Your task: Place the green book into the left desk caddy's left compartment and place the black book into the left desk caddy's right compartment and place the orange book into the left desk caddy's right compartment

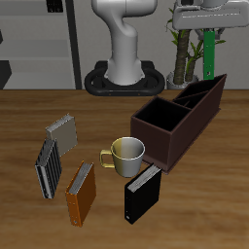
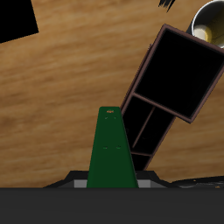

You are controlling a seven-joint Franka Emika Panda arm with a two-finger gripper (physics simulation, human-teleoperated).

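My gripper [image 1: 211, 35] is shut on the top of the green book [image 1: 210, 56], which hangs upright in the air near the taller slanted end of the left desk caddy [image 1: 181, 124]. In the wrist view the green book [image 2: 111, 149] runs out from the gripper [image 2: 111, 182], and its far end shows just beside the caddy's narrow sections [image 2: 150, 129]. The left compartment [image 1: 204, 93] and the wide right compartment [image 1: 156, 116] look empty. The black book [image 1: 142, 193] stands near the table's front edge, with the orange book [image 1: 81, 193] beside it.
A cream mug [image 1: 127, 154] stands close to the caddy's low end, near the black book; it also shows in the wrist view [image 2: 210, 23]. A grey-and-black striped book [image 1: 49, 165] and a small grey book [image 1: 62, 129] lie beyond the orange book. A plant [image 1: 183, 44] stands behind the caddy.
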